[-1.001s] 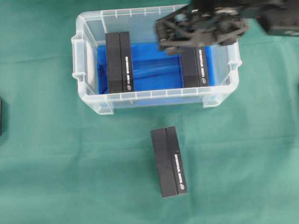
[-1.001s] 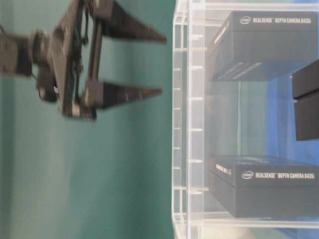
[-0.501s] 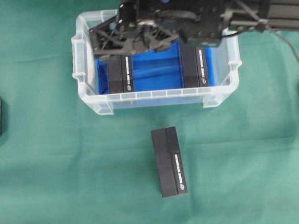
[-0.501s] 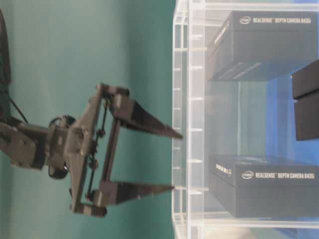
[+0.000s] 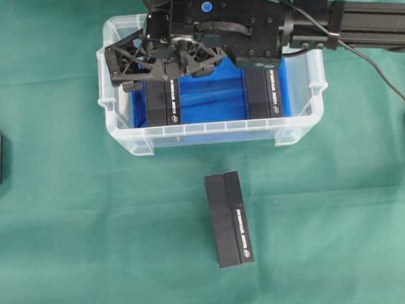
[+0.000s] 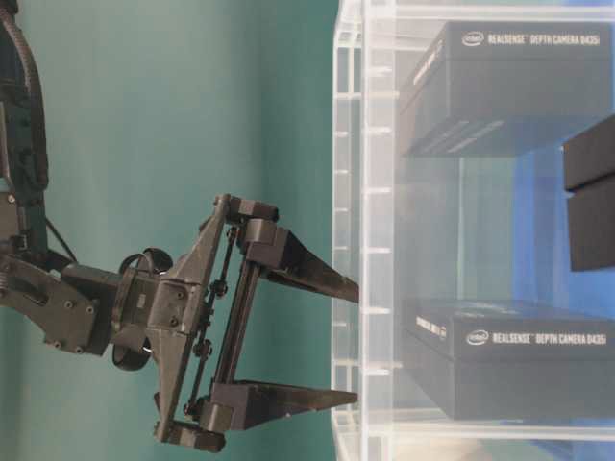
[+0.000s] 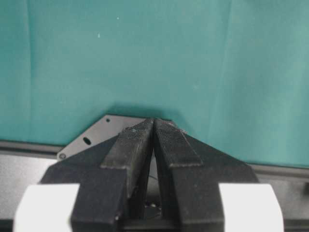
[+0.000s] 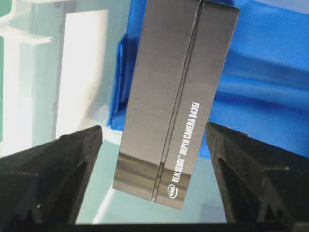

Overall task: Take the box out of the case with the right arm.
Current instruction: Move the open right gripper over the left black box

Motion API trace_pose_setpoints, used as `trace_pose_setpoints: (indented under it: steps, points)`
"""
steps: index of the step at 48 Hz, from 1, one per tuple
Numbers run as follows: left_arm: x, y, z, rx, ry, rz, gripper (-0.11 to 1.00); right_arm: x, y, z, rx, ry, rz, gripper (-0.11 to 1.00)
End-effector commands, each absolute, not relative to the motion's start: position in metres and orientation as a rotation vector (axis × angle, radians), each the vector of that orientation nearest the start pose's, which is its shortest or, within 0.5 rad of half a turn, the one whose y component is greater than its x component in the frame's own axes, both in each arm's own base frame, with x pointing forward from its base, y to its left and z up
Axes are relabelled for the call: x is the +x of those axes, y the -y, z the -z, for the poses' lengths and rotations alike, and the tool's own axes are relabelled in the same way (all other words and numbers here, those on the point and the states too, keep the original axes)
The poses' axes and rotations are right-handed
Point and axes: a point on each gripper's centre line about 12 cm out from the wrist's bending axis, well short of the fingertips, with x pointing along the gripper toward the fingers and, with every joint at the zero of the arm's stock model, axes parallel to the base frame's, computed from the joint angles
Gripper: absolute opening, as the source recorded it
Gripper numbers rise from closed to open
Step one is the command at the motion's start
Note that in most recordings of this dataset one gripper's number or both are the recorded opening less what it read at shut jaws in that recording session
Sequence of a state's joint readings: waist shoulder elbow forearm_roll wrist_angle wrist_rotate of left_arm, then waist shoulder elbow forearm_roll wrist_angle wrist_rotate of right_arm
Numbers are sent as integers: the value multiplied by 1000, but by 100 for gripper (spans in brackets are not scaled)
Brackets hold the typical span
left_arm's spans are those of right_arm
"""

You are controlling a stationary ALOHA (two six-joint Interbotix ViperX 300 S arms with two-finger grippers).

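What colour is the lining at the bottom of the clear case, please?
Bright blue: the lining of the case shows best in the overhead view.

Bare blue floor (image 5: 212,95) between the two boxes (case (image 5: 208,134) walls around).

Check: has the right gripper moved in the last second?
Yes. The right gripper has swung left across the case, from its right side to above the left box.

A clear case (image 5: 118,133) lined bright blue, black white-lettered boxes (image 5: 161,103) and green cloth (image 5: 90,236) are seen.
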State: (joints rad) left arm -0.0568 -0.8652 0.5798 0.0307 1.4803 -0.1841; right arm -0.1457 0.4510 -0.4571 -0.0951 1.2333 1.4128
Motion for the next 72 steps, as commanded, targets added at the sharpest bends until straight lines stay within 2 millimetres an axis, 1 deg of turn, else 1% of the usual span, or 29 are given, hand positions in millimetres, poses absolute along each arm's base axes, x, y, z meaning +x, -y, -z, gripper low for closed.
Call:
trace_pose_setpoints:
  steps: [1,8,20,72]
  points:
    - [144,4,-349,-110,-1170,-84,2,516,85,-283,1231,-840,977,89]
    - [144,5,-349,-111,-1170,-83,2,515,85,-282,1223,-852,983,89]
    - [144,4,-349,-110,-1169,-84,2,514,86,-282,1205,-863,980,95]
    - [144,4,-349,-110,-1169,-84,2,517,87,-281,1213,-841,972,95]
